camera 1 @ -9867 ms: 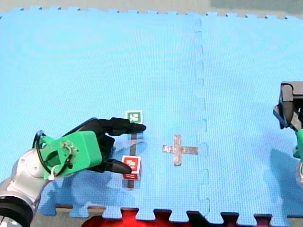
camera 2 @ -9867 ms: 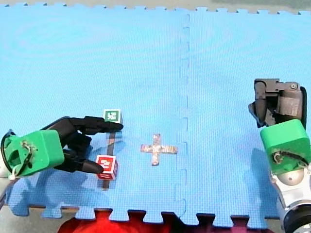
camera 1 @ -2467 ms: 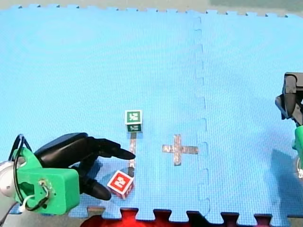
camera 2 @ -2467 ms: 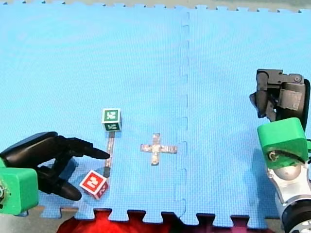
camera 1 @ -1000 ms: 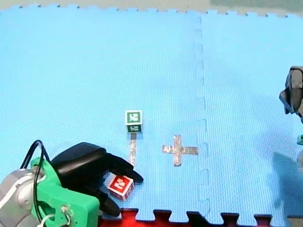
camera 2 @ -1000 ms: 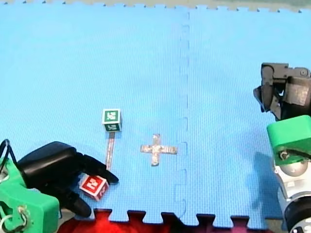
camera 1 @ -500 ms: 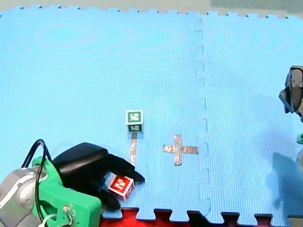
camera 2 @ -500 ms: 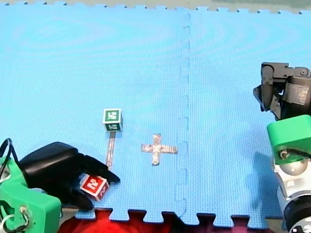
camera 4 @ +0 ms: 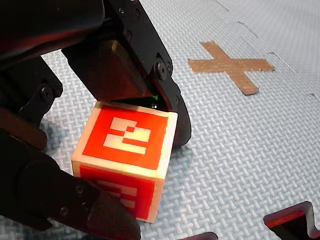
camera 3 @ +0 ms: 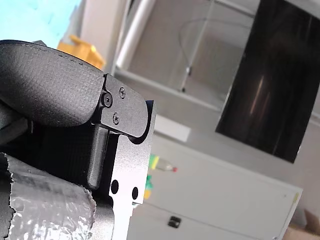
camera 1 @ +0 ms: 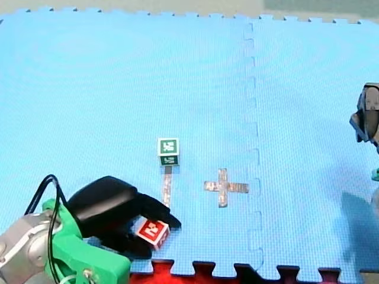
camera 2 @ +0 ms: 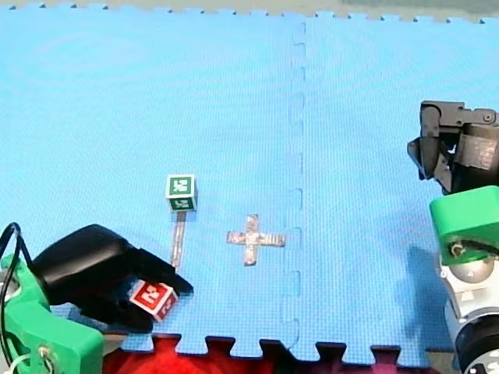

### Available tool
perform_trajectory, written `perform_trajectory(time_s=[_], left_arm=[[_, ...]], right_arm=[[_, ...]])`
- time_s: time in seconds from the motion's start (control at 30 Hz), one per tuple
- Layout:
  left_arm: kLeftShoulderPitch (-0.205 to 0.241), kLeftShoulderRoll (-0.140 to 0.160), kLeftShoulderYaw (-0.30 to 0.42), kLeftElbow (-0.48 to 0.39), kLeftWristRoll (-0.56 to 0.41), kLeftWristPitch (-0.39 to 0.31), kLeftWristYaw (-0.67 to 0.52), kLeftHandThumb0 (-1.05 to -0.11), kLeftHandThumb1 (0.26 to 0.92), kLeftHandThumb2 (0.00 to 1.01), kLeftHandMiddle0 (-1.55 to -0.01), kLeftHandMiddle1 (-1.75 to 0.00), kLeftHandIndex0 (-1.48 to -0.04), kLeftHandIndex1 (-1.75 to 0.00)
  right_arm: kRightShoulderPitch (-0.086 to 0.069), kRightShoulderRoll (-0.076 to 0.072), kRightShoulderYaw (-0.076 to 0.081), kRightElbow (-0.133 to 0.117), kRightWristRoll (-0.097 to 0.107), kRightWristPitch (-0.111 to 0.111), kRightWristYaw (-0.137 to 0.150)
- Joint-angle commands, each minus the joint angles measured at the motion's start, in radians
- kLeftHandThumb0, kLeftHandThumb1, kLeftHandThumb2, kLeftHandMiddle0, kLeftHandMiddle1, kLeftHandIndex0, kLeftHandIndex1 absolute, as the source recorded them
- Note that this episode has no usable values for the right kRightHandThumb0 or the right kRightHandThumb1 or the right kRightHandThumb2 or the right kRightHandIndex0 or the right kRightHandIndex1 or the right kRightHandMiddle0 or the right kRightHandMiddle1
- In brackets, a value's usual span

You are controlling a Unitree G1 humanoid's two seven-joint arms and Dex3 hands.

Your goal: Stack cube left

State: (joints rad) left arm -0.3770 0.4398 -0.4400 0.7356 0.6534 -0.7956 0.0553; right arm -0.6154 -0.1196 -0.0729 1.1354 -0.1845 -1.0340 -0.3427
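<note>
The left hand (camera 1: pixel 118 216) was found at the near left corner of the foam mat (camera 1: pixel 118 89), curled over the red cube (camera 1: pixel 153 231). In the second wrist view, its fingers (camera 4: pixel 120 70) were pressed against the cube's far face, with another digit set low against the near side, so the cube was pinched from opposite faces. That grip was judged suited to lifting without slip. The cube was held slightly turned and low at the mat. It had not been raised clear.

The green cube (camera 1: pixel 168 151) was left standing free farther out, at the far end of a tape strip (camera 1: pixel 166 186), probably as the base for the stack. The red cube was gripped just beside the strip's near end. A tape cross (camera 1: pixel 223 187) was seen to the right of the strip. The right hand (camera 2: pixel 452 156) was kept well apart at the right edge, out of the way.
</note>
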Motion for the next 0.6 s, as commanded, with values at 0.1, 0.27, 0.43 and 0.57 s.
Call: perform_trajectory(time_s=[0.1, 0.27, 0.43, 0.57], left_arm=[[-0.013, -0.005, -0.010, 0.057, -0.001, -0.022, 0.017, -0.370, 0.791, 0.01, -0.95, -1.62, -1.18, -0.02], [-0.017, -0.008, -0.012, 0.075, -0.007, -0.038, 0.024, -0.376, 0.798, 0.01, -0.96, -1.61, -1.18, -0.01], [-0.028, -0.019, -0.012, 0.109, -0.017, -0.056, 0.037, -0.386, 0.802, 0.00, -0.96, -1.61, -1.19, -0.01], [-0.035, -0.025, -0.006, 0.101, -0.023, -0.065, 0.047, -0.403, 0.805, 0.00, -0.95, -1.65, -1.21, -0.01]], right_arm=[[0.004, -0.003, -0.003, 0.000, 0.003, -0.006, -0.001], [0.005, -0.003, -0.003, 0.000, 0.002, -0.005, -0.002], [0.003, -0.003, -0.003, 0.003, 0.002, -0.001, 0.000], [0.004, 0.000, 0.001, 0.006, -0.003, 0.000, -0.005]])
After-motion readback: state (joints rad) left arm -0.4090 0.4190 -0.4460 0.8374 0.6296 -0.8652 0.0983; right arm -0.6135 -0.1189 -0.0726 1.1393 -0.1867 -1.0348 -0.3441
